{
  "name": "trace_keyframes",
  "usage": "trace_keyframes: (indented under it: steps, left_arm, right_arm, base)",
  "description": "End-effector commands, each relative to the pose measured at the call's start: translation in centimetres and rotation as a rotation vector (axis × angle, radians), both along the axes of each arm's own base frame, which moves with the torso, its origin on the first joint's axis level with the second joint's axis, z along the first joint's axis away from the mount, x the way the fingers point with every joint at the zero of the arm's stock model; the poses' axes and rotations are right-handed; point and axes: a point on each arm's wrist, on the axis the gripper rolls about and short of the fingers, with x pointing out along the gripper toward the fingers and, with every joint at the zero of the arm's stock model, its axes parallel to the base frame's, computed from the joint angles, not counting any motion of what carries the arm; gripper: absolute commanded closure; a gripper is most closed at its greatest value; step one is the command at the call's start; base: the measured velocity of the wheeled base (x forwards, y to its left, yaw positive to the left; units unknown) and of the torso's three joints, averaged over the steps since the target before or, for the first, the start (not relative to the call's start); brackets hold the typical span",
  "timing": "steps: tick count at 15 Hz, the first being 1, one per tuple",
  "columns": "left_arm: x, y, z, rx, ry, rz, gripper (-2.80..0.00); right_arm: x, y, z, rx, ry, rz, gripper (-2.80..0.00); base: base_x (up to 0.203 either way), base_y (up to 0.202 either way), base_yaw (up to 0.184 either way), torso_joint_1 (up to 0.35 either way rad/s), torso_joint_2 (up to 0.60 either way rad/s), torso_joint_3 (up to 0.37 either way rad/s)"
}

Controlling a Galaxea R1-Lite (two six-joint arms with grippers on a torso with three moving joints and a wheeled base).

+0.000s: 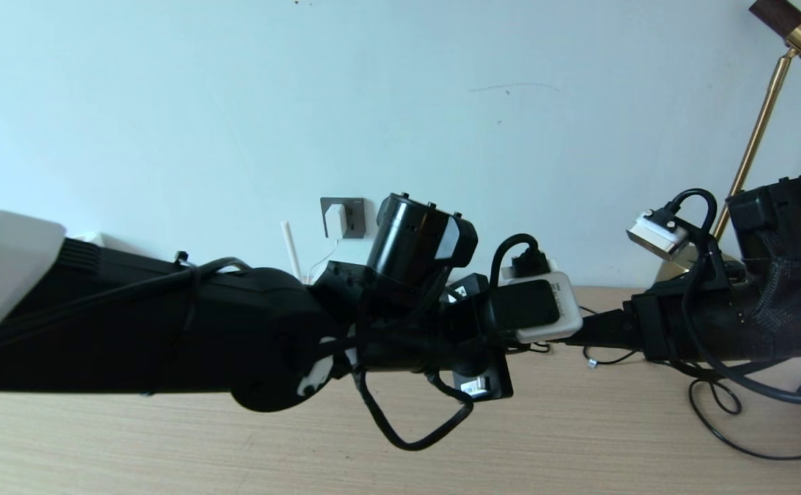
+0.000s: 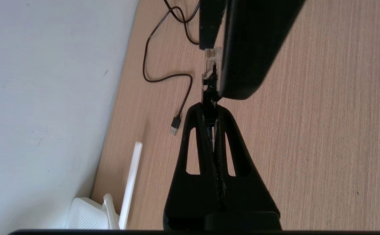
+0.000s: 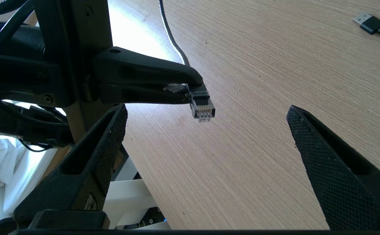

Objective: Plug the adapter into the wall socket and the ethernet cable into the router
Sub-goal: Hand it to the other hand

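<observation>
My left gripper [image 2: 210, 107] is shut on the ethernet cable just behind its clear plug [image 2: 212, 62], holding it a little above the wooden table. In the right wrist view the same plug [image 3: 203, 110] sticks out of the left gripper [image 3: 190, 87], contacts facing the camera. My right gripper [image 3: 206, 109] is open wide, its fingers [image 3: 323, 153] on either side of the plug without touching it. The white adapter [image 1: 335, 218] sits in the dark wall socket [image 1: 352, 214], its cord hanging down. The router [image 2: 88, 215] lies by the wall with an antenna [image 2: 131, 179] up.
A thin black USB cable [image 2: 163, 76] lies loose on the table [image 1: 579, 440], its plug [image 3: 371, 23] near the wall. A brass lamp [image 1: 758, 137] stands at the back right. More black cables loop on the table at the right [image 1: 716, 405].
</observation>
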Motion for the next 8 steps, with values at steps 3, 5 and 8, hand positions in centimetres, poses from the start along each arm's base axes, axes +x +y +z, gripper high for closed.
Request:
trace_keyframes:
  steps: [3, 5, 8]
  left_arm:
    - [0.16, -0.19, -0.03, -0.017, -0.017, -0.005, 0.00]
    - [0.16, -0.19, -0.03, -0.017, -0.017, -0.005, 0.00]
    - [-0.05, -0.10, -0.12, -0.013, -0.013, -0.009, 0.00]
  right_arm:
    - [-0.32, -0.07, 0.01, 0.003, 0.001, 0.004, -2.80]
    - [-0.30, -0.06, 0.05, 0.003, 0.000, 0.004, -2.80]
    - [-0.21, -0.07, 0.03, 0.003, 0.000, 0.002, -2.80]
  base:
    - [0.000, 0.000, 0.000, 0.000, 0.00, 0.000]
    - [0.000, 0.000, 0.000, 0.000, 0.00, 0.000]
    - [0.000, 0.000, 0.000, 0.000, 0.00, 0.000]
